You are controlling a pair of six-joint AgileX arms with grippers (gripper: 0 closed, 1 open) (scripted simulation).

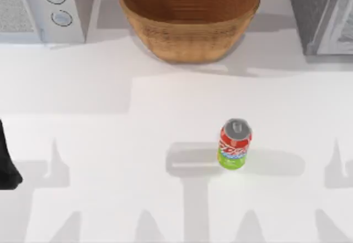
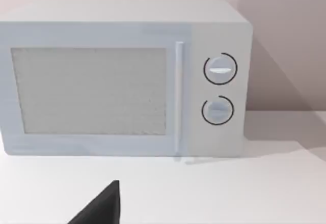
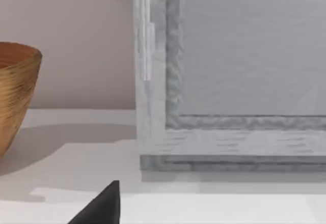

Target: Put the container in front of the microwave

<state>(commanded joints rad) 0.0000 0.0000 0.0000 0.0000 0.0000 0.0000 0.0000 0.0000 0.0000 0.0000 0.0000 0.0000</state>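
Starting at the far left, the microwave [image 1: 41, 8] sits in the corner, with the left arm [image 1: 6, 165] parked at the near left edge of the tabletop [image 1: 110, 143]; whether either arm's fingers are spread I cannot tell. A basket [image 1: 190, 16] stands far centre, the can [image 1: 235, 144] upright right of centre, a darker appliance [image 1: 322, 14] far right. The can is probably light, stiff and slippery, so grip its sides at mid-height.
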